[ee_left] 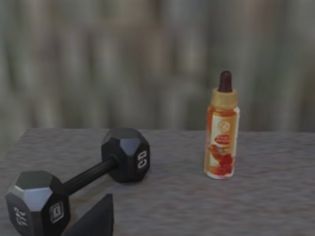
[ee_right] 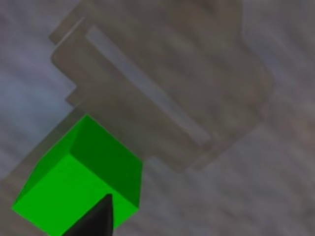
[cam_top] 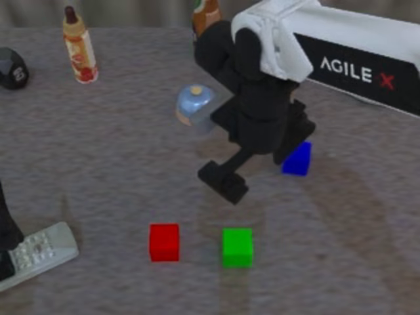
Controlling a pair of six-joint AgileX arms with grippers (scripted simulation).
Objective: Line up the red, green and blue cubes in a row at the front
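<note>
The right arm (cam_top: 341, 59) covers one corner of the blue cube (cam_top: 298, 159) and the near side of the bell (cam_top: 194, 105) in the top view. It also hides all but the top of a brown bottle (cam_top: 205, 14), which the picture's upper edge cuts as well.

At the left edge, the remote (cam_top: 36, 252) is cut off, and a dark object (cam_top: 12, 68) shows only in part there.

The left arm (cam_top: 8, 236) appears as a dark sliver at that edge.

In the right wrist view the green cube (ee_right: 81, 182) runs off the frame, and only one fingertip (ee_right: 96, 220) of the gripper shows.

The dropper bottle's label (ee_left: 221, 142) is too blurred to read.
</note>
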